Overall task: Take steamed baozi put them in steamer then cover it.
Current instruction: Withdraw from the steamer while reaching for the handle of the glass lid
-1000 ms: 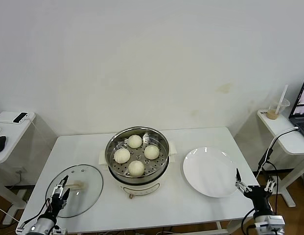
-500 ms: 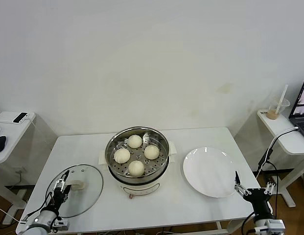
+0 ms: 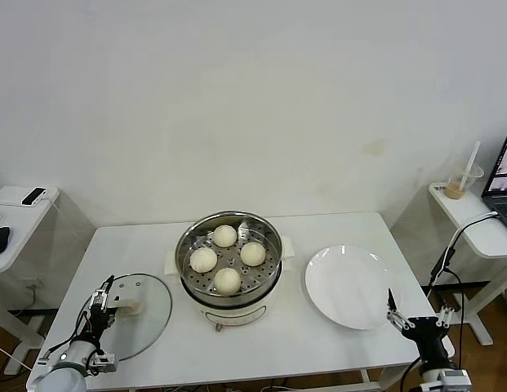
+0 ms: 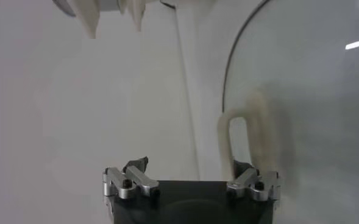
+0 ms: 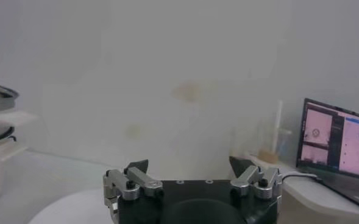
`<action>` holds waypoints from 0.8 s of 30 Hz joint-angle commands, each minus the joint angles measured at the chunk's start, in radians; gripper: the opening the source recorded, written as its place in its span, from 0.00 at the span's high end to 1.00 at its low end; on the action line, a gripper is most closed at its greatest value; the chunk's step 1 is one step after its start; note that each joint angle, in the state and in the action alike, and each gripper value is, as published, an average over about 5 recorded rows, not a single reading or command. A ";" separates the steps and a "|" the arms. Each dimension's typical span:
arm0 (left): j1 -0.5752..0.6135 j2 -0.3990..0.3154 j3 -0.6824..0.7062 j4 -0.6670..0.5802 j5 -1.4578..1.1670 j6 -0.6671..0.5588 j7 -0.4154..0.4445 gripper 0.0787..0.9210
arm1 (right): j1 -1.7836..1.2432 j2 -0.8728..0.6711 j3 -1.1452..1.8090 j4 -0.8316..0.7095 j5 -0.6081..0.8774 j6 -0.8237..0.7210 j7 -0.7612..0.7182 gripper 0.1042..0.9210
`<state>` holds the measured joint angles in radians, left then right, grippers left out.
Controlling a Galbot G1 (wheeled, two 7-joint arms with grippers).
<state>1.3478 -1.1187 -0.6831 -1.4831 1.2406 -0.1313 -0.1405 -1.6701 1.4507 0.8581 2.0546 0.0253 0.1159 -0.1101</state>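
Four white baozi [image 3: 228, 280] sit on the perforated tray inside the steel steamer [image 3: 273, 265] at the table's middle. The glass cover [image 3: 143, 322] lies flat on the table to the steamer's left, its cream handle [image 3: 129, 309] facing up. My left gripper [image 3: 100, 294] is open and empty, low over the cover's left part, just beside the handle. In the left wrist view the gripper [image 4: 192, 175] has the handle [image 4: 252, 125] near one finger and the cover [image 4: 307, 91] beyond it. My right gripper [image 3: 415, 314] is open and empty at the table's front right corner.
A flat white plate [image 3: 351, 286] lies right of the steamer, next to my right gripper. A side table [image 3: 482, 224] with a cup [image 3: 464, 181] and a laptop [image 5: 341, 143] stands at the right. Another side table [image 3: 12, 220] stands at the left.
My left gripper has moved slightly farther along the cover, beside its handle. My right gripper has barely moved. The baozi, steamer and cover have not moved.
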 commanded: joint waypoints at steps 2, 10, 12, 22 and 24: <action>-0.028 -0.002 0.003 0.039 -0.033 -0.006 -0.018 0.15 | -0.007 -0.002 -0.006 0.011 0.000 -0.007 -0.009 0.12; -0.042 -0.012 0.004 0.066 -0.036 -0.016 -0.039 0.40 | -0.007 -0.005 -0.011 0.016 0.005 -0.012 -0.010 0.12; -0.039 -0.014 0.003 0.065 -0.038 -0.019 -0.043 0.47 | -0.007 -0.006 -0.012 0.017 0.007 -0.013 -0.009 0.12; 0.026 -0.017 -0.027 -0.017 -0.045 -0.029 -0.100 0.81 | -0.002 -0.012 -0.018 0.035 0.012 -0.027 -0.010 0.12; 0.051 -0.015 -0.041 -0.056 -0.046 -0.014 -0.107 0.88 | -0.001 -0.013 -0.022 0.037 0.011 -0.029 -0.010 0.12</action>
<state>1.3405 -1.1374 -0.6993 -1.4541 1.1999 -0.1583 -0.2103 -1.6722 1.4388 0.8426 2.0846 0.0373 0.0912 -0.1191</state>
